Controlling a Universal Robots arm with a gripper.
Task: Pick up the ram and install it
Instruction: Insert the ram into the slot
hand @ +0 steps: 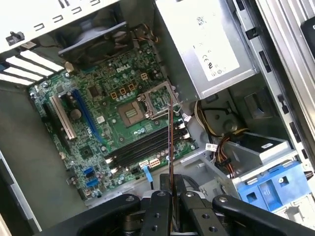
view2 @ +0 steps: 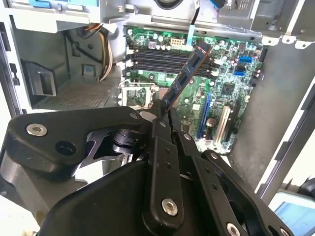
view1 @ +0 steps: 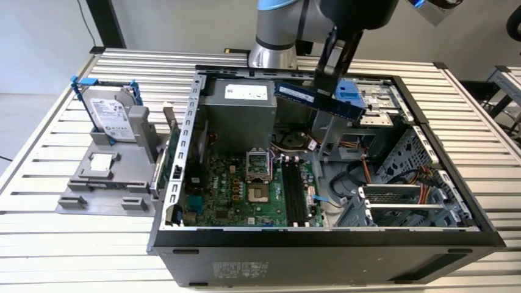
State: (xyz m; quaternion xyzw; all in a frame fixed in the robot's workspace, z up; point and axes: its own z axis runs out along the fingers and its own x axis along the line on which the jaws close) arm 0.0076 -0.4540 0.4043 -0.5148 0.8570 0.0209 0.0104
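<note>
The ram (view1: 318,101) is a long dark stick held tilted in the air over the open computer case (view1: 326,238), above the power supply's corner. My gripper (view1: 330,82) is shut on its upper edge. In the second wrist view the ram (view2: 189,73) juts out from between the fingertips of the gripper (view2: 160,115), over the green motherboard (view2: 221,93). The first wrist view has the ram (hand: 171,142) edge-on as a thin line rising from the gripper (hand: 171,196). The black memory slots (view1: 294,192) lie well below the stick, apart from it.
A silver hard drive in a blue frame (view1: 110,113) stands on a grey fixture (view1: 102,183) at the exterior view's left. Inside the case are the grey power supply (view1: 240,110), the processor socket (view1: 258,168), loose cables (view1: 358,165) and a metal drive cage (view1: 407,195).
</note>
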